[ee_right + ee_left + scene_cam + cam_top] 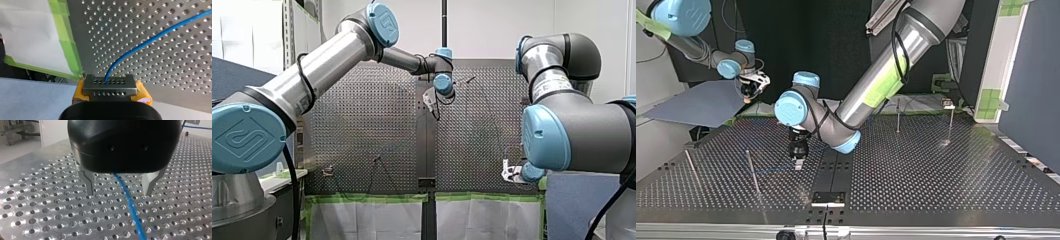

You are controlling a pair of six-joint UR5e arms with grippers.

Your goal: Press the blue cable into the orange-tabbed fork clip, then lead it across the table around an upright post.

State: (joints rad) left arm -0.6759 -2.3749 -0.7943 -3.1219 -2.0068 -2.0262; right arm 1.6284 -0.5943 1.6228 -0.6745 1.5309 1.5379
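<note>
Top view: my left gripper (797, 159) hangs low over the table (936, 170) near an upright post (752, 172); my right gripper (752, 85) sits off the table's far edge. Left wrist view: the metal fingers (88, 183) stand spread with the blue cable (130, 202) lying loose between them, so an off-centre closure could nudge it aside. Right wrist view: the cable comes out of the metal block between the yellow pads (143, 92), and I judge excess tension could pull it free.

Shiny perforated metal table (37, 220); smooth blue cable (150, 41), probably plastic-sheathed (matt green tape (67, 47)).
</note>
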